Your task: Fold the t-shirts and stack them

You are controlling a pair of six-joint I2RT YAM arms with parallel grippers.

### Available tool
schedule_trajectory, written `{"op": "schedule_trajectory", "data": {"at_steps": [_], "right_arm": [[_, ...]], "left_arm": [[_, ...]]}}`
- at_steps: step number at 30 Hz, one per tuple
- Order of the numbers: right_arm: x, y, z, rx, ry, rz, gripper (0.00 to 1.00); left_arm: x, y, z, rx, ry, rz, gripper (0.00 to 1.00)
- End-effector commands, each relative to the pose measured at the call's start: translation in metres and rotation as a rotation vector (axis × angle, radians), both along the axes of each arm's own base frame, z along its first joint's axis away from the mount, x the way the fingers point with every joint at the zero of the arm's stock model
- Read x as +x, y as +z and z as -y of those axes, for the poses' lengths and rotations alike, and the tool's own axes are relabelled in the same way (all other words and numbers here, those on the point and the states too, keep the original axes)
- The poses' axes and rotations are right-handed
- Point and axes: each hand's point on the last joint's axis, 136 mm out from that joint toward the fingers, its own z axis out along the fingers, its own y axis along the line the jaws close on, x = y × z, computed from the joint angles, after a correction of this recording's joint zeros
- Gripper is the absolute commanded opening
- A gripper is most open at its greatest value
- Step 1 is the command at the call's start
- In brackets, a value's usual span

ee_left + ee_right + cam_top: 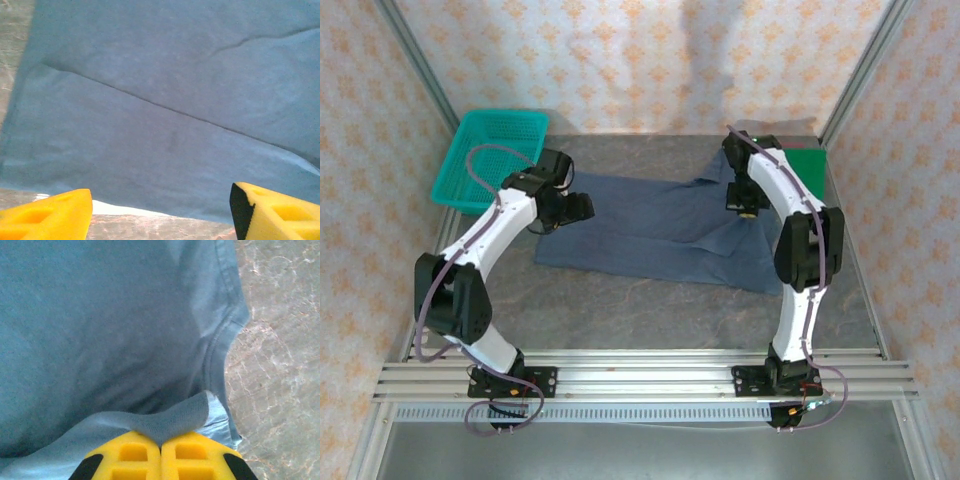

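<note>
The slate-blue t-shirt (pixel 650 225) lies spread across the middle of the table, folded lengthwise with a crease line running across it (pixel 165 125). My left gripper (pixel 582 207) hovers at the shirt's left edge. It is open (pixel 161 210), and between its yellow fingers (pixel 55 212) I see only the shirt's hem and bare table. My right gripper (pixel 745 208) is at the shirt's right end, shut (pixel 160 442) on a pinched-up fold of the blue cloth (pixel 175 420) near a sleeve hem. A bright green t-shirt (pixel 808 163) lies flat at the back right, partly behind the right arm.
A teal mesh basket (pixel 490 150) stands at the back left corner, close behind the left arm. The grey marbled tabletop (pixel 650 310) runs bare in front of the shirt. Patterned walls and metal posts close in the sides and back.
</note>
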Motion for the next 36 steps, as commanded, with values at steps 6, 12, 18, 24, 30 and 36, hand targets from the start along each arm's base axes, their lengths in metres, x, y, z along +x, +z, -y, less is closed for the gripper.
{"op": "schedule_trajectory", "data": {"at_steps": [6,12,18,24,30,36], "right_arm": [[0.045,-0.029,-0.015,0.061,-0.047,0.001,0.12],[0.07,-0.019,-0.02,0.12,-0.1,0.101,0.44],[0.034,0.031,-0.035,0.272,-0.133,0.2,0.57],[-0.034,-0.002,-0.063,0.514,-0.245,0.134,0.55],[-0.053,-0.054,-0.074,0.62,-0.37,0.105,0.5],[-0.054,-0.083,-0.069,0.574,-0.411,0.07,0.44]], "left_arm": [[-0.024,-0.075,-0.004,0.015,0.046,-0.124,0.69],[-0.026,-0.099,-0.017,0.085,0.071,-0.154,0.68],[-0.03,-0.099,-0.019,0.091,0.078,-0.15,0.69],[-0.025,-0.072,-0.003,-0.009,0.04,-0.043,0.7],[-0.017,-0.003,0.011,-0.084,-0.038,0.167,0.76],[-0.026,0.045,0.008,-0.099,-0.049,0.293,0.9]]}}
